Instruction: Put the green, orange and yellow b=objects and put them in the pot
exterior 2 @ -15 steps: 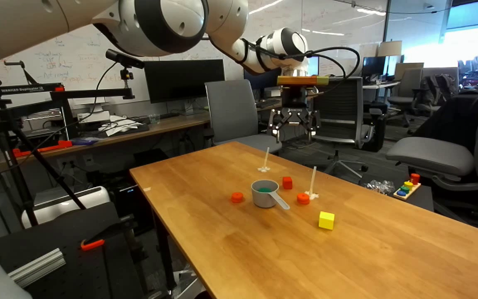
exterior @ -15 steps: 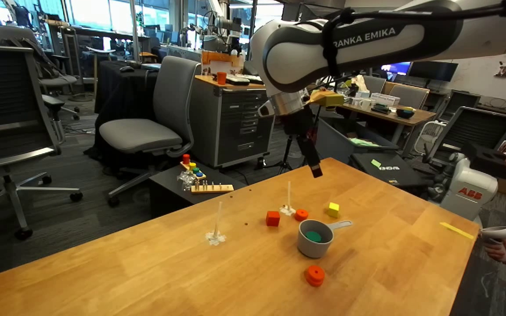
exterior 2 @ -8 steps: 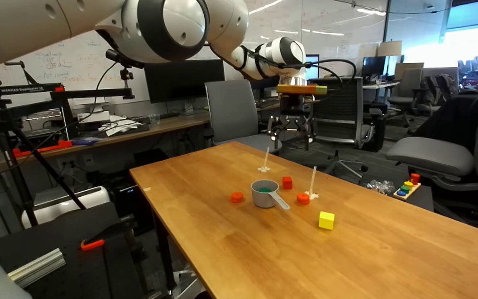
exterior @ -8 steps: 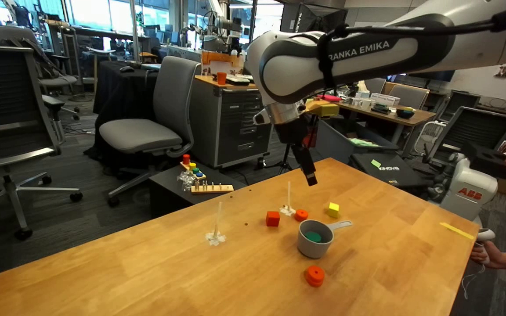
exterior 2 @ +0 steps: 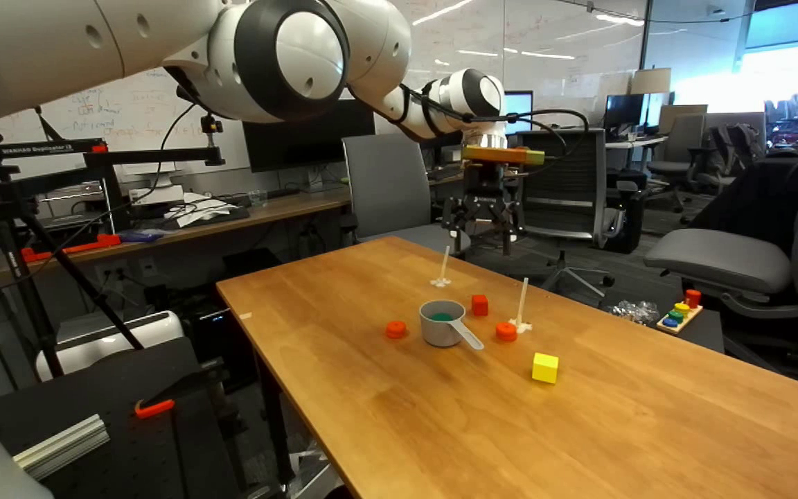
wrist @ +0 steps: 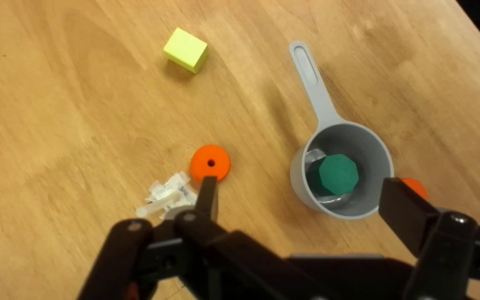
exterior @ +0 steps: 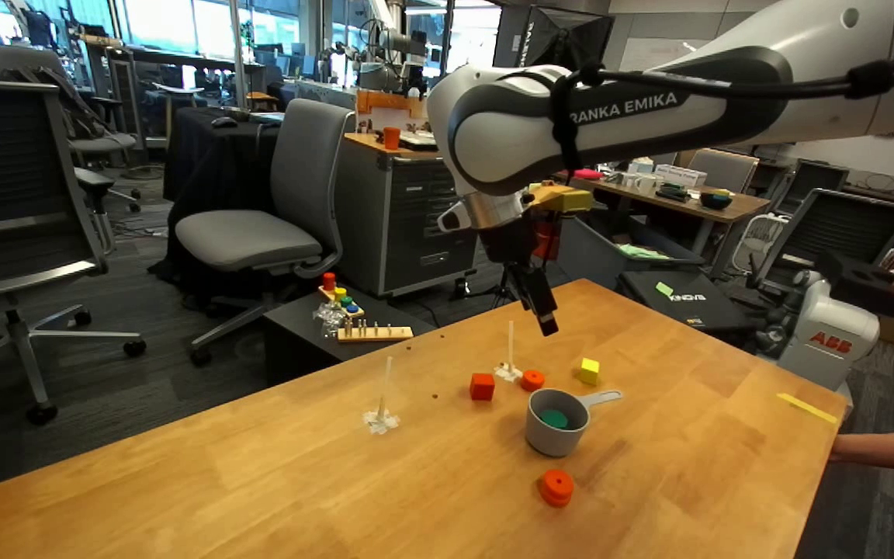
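Note:
A grey pot with a handle (exterior: 546, 444) stands on the table, and a green block (wrist: 338, 174) lies inside it. A yellow block (exterior 2: 545, 368) sits beyond the handle's end. It also shows in the wrist view (wrist: 186, 50). An orange disc (wrist: 210, 160) with a hole lies beside a taped peg. Another orange round piece (exterior: 556, 487) lies on the pot's opposite side, mostly hidden in the wrist view. A red-orange cube (exterior 2: 479, 305) sits near the pot, out of the wrist view. My gripper (exterior 2: 482, 242) is open and empty, high above the table, fingers wide apart in the wrist view (wrist: 300, 185).
Two thin upright pegs are taped to the table: one near the orange disc (exterior: 511, 345), one farther off (exterior: 386, 392). A low black stand (exterior: 307, 349) with toys is beside the table edge. A person's arm (exterior: 889, 449) is at the table's side.
My gripper has come down towards the table and shifted slightly left in both exterior views, still open. The objects have not moved. The person's hand has gone behind the table edge.

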Motion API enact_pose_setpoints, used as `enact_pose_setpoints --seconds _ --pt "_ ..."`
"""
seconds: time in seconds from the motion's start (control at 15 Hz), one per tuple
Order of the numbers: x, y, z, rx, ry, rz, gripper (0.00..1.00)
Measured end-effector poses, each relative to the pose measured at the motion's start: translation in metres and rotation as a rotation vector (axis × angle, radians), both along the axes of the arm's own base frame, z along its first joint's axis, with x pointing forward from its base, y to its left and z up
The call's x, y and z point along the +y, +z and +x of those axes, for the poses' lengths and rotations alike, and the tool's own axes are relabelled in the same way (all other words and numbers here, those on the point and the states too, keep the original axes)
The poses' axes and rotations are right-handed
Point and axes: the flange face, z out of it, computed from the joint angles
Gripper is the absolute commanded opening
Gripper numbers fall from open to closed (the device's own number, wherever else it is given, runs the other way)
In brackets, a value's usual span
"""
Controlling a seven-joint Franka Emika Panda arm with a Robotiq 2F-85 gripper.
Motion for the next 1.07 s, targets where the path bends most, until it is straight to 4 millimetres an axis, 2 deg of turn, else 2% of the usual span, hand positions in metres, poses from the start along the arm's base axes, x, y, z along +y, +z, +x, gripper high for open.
enact_pose_setpoints --seconds 0.53,1.07 --pt "-0.0103 -0.0033 -0.0006 0.048 0.029 -0.009 1.0" --pt "-0.0082 0.0007 -0.003 0.066 0.032 -0.011 1.0"
